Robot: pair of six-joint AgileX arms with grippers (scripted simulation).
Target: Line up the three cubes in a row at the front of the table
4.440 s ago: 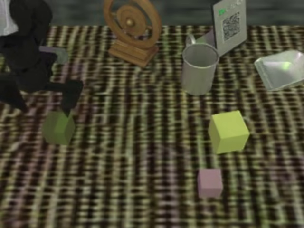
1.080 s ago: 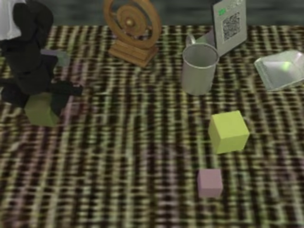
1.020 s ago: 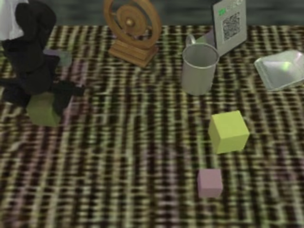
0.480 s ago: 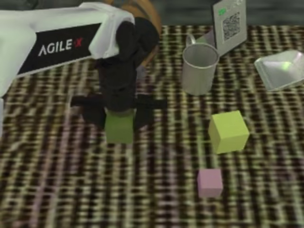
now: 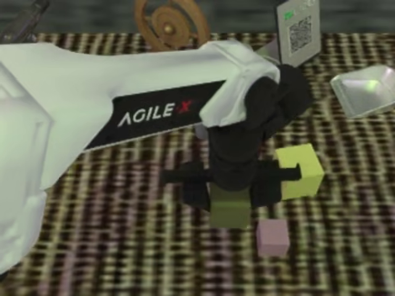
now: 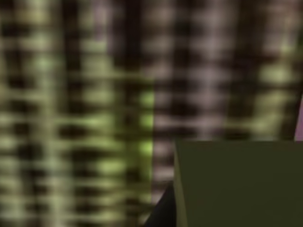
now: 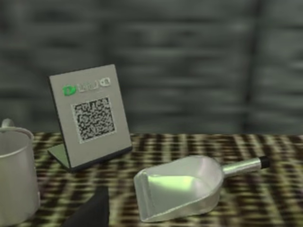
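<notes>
Left gripper (image 5: 230,188) is grasping the olive-green cube (image 5: 229,208); you should set it down level, just left of the pink cube (image 5: 272,237), without touching.

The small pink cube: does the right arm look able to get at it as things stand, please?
Probably yes. The pink cube has open table on its right, though the left gripper, holding the olive cube, crowds its other side. The right arm is out of the top view.

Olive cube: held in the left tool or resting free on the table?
Held: the left tool is shut on the olive cube, its fingers flanking it beside the pink cube.
</notes>
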